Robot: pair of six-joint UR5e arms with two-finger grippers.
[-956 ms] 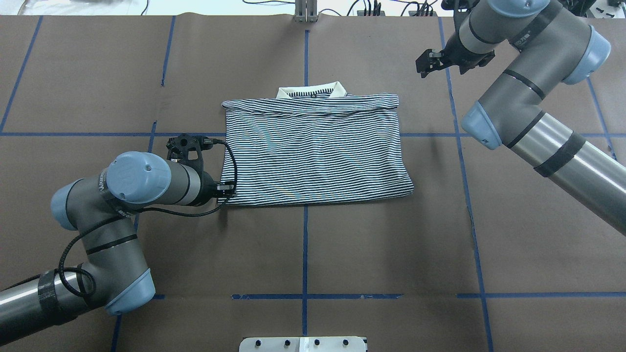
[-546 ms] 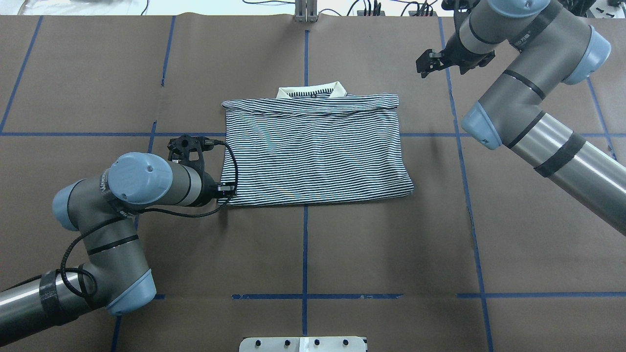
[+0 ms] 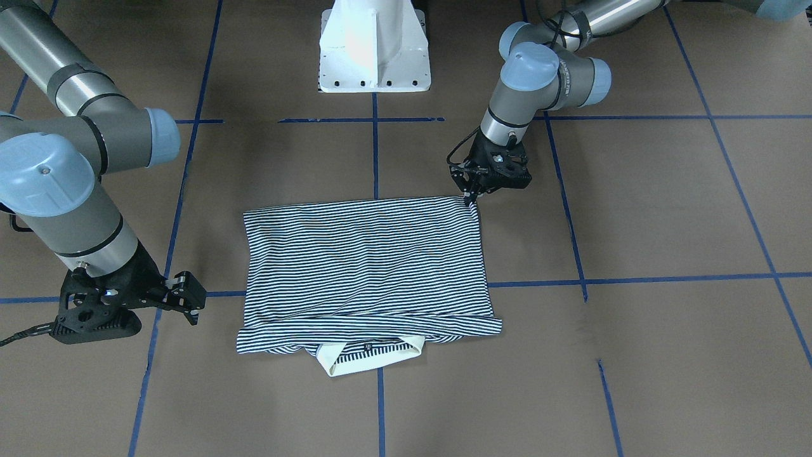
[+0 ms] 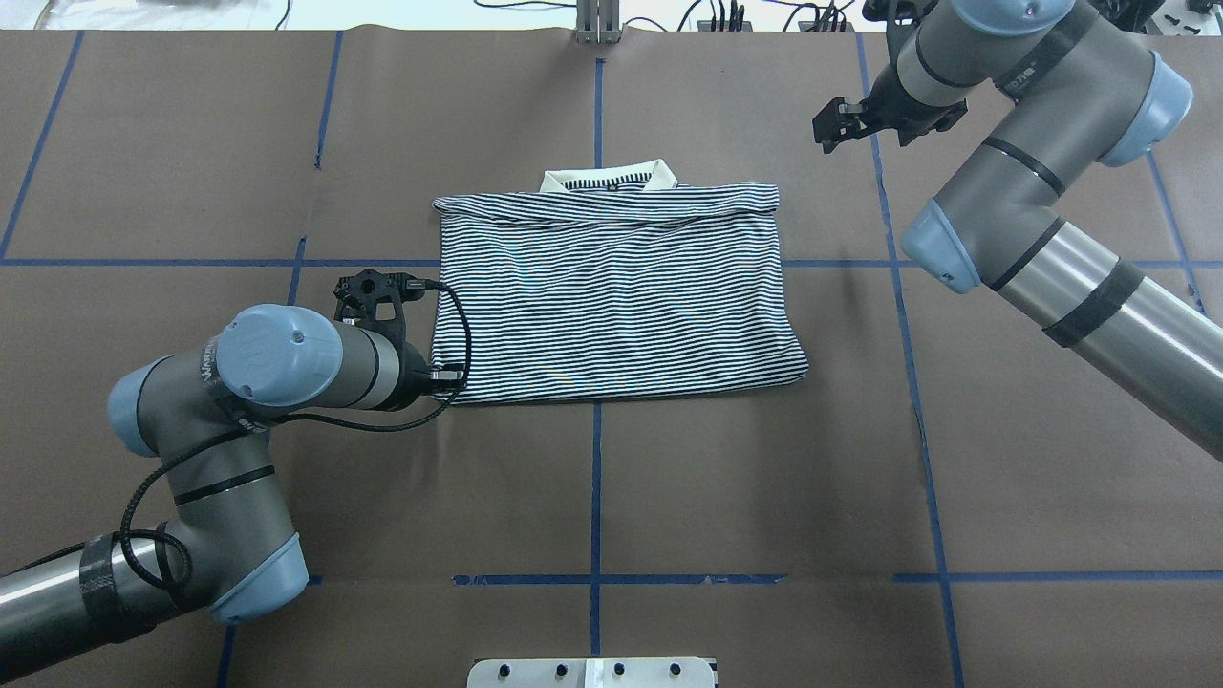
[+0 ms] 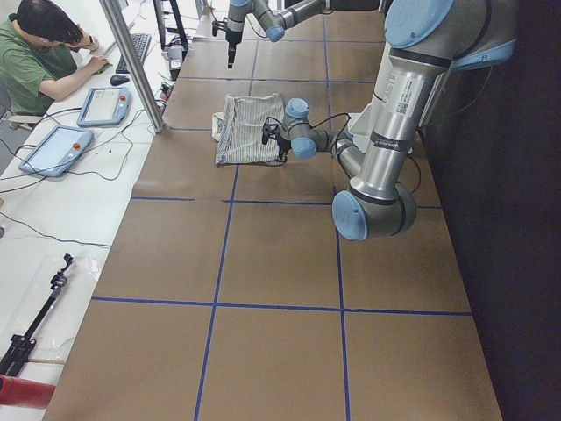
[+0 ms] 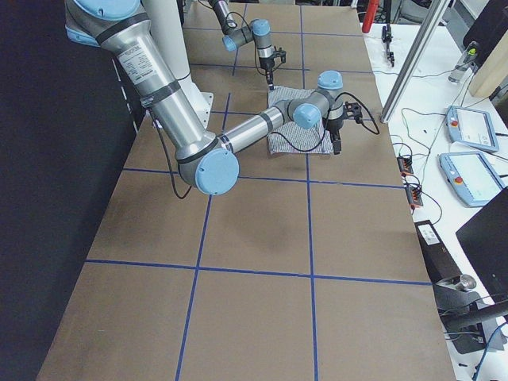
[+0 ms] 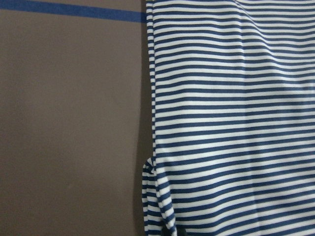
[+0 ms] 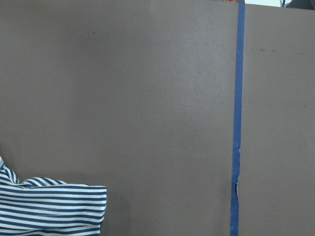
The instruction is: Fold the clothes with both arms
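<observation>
Left gripper [image 3: 472, 194]: fingertips down at the near-left corner of the polo shirt [image 4: 611, 296]; nearly closed, pinching the cloth. Polo shirt: folded rectangle lying flat at the middle of the table [image 4: 764, 478], long axis left to right, cream collar [image 4: 611, 178] pointing far. Right gripper [image 4: 829, 124]: far right, well apart from the shirt, fingers parted, empty.

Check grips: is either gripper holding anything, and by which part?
Right gripper is open, clear of the polo shirt, holding nothing. Left gripper tips meet its corner on the robot's side and pinch it.
</observation>
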